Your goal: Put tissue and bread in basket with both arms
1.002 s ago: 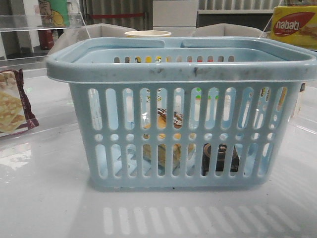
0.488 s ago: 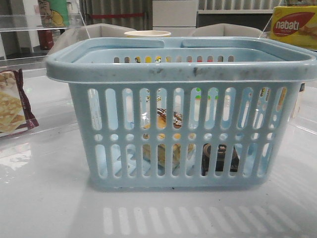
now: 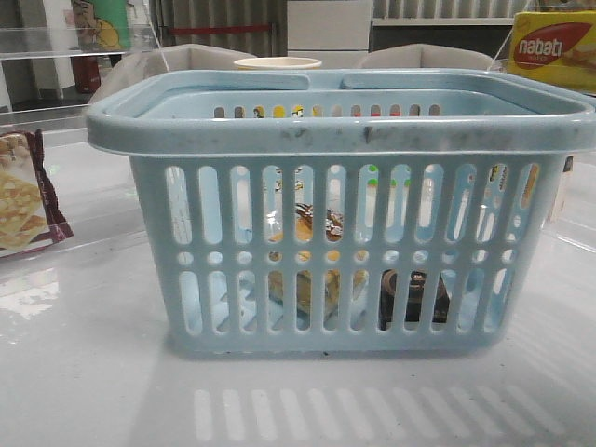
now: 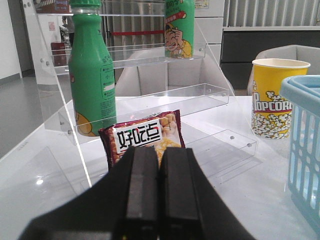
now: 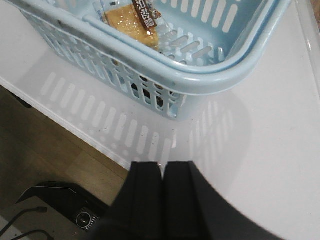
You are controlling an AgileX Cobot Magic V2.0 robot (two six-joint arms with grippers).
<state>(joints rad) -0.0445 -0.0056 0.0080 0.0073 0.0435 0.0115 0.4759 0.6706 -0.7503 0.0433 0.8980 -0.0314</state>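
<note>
Table [image 3: 84, 372]: white, glossy, carries everything.

Basket [image 3: 335, 130]: pale blue, slotted walls, scuffed rim, upright on the table; taken as landmark.

Rack [image 4: 150, 100]: clear acrylic shelving, off the basket's left side, seen from the left wrist. A green bottle [image 4: 91, 70] stands on it.

Popcorn cup [image 4: 272, 97]: yellow, just beyond the basket's far rim.

Nabati box [image 3: 554, 48]: yellow, behind the basket's right corner.

Cracker packet [image 3: 26, 196]: maroon-edged, on the table well left of the basket, in front of the rack.

Bread [image 3: 307, 279]: wrapped, golden-brown, inside the basket on its floor, about centre; visible through the front slots and from above in the right wrist view.

Tissue [image 3: 414, 296]: dark pack, inside the basket on the floor, just right of the bread.

Left gripper [image 4: 159, 165]: clenched, pads pressed together, nothing between them, outside the basket facing the packet.

Right gripper [image 5: 162, 175]: clenched likewise, empty, outside the basket above the table edge near its front right corner.
</note>
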